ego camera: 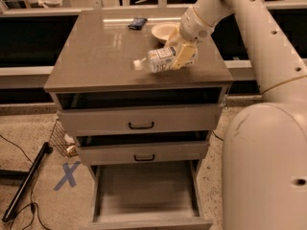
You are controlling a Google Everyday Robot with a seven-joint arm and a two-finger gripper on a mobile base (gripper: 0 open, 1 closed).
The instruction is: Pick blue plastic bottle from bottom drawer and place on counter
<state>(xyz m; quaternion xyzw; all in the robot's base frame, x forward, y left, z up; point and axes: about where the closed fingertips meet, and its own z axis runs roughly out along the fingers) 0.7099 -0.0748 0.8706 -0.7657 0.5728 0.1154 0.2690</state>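
- The robot's pale rounded body (264,166) fills the near right corner
- The bottom drawer (144,213) is pulled out towards the camera, and its flat grey floor is bare
- On the speckled floor to the left of it is a blue tape cross (67,175), with a black pole (24,186) lying beside the cross
- Above the bottom drawer, the middle drawer (144,152) and the top drawer (139,120) each have a black handle, and both stand slightly ajar
- The counter (96,56) is a glossy grey-brown slab on top of the cabinet
- The blue plastic bottle (158,60) is over the right half of the counter, lying almost on its side with its white cap pointing left; whether it touches the slab cannot be told
- Its pale label carries print that is too small to read
- The gripper (181,56) comes in from the right on the pale arm and is clamped around the bottle's base end
- Just behind the gripper a white bowl (163,31) sits on the counter
- To the bowl's left, near the back edge, lies a small dark blue packet (137,23) with no legible writing
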